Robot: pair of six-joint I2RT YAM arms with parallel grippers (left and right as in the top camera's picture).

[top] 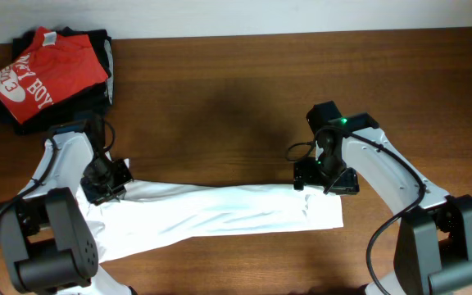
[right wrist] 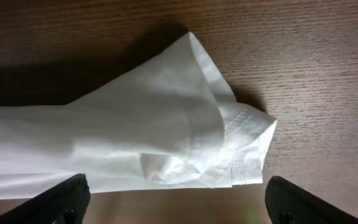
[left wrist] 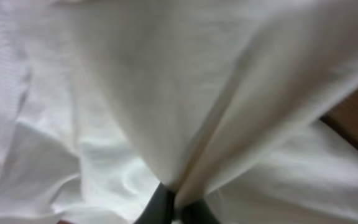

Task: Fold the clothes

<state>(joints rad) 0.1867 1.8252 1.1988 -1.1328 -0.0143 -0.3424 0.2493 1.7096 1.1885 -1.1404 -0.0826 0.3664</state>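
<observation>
The clothes, a white T-shirt (top: 220,213), lie stretched in a long band across the front of the wooden table (top: 220,106). My left gripper (top: 105,183) is at the shirt's left end. In the left wrist view white cloth (left wrist: 166,93) fills the frame, and the dark fingertips (left wrist: 160,208) are shut on a pinched fold of it. My right gripper (top: 324,182) hovers at the shirt's right end. From the right wrist, its fingers (right wrist: 61,202) stand wide open with nothing between them, just short of a hemmed sleeve edge (right wrist: 247,149).
A red T-shirt with white lettering (top: 35,74) lies on dark folded garments (top: 101,53) at the back left corner. Bare wood runs behind the shirt and to the right of the sleeve (right wrist: 322,93).
</observation>
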